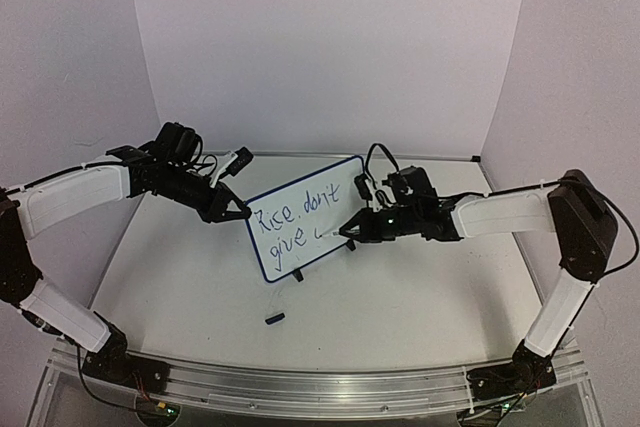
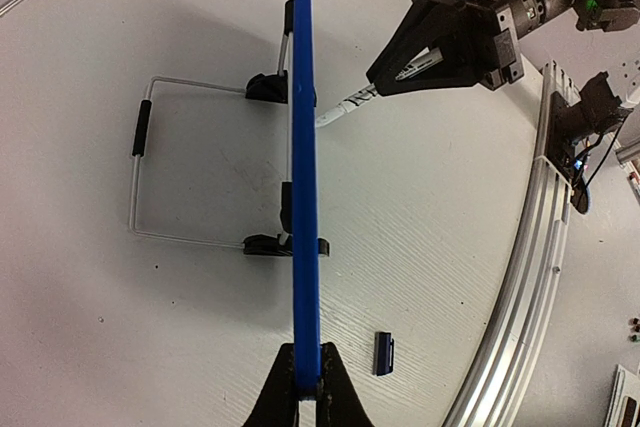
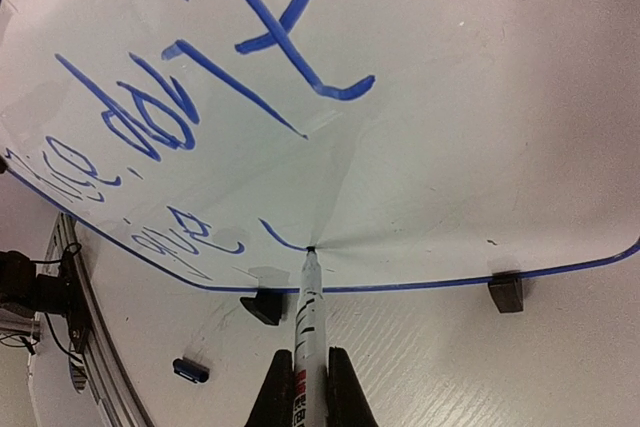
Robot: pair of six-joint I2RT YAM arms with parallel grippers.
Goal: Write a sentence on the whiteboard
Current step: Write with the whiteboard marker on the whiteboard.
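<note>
Whiteboard (image 1: 305, 217) stands upright on its long edge at mid-table, its written face turned toward the arms. Nearest the arms, a small dark piece (image 1: 275, 318) lies on the table (image 1: 400, 297); it is probably a pen cap, though too small to be sure. Beyond it, two black clip feet (image 3: 505, 292) carry the board. The left gripper (image 2: 308, 387) is pinched tight on the blue frame at the board's left edge. The right gripper (image 3: 310, 387) is clamped on a marker (image 3: 308, 307), whose tip touches the face just after "give". The sentence (image 1: 295, 222) reads "Rice, don't give" plus one short stroke. Behind the board is a wire stand (image 2: 140, 167).

The board looks thin, light and stiff, with a slick face. It would likely slide or tip under pen pressure, so it is best gripped on the frame, clear of the ink.
</note>
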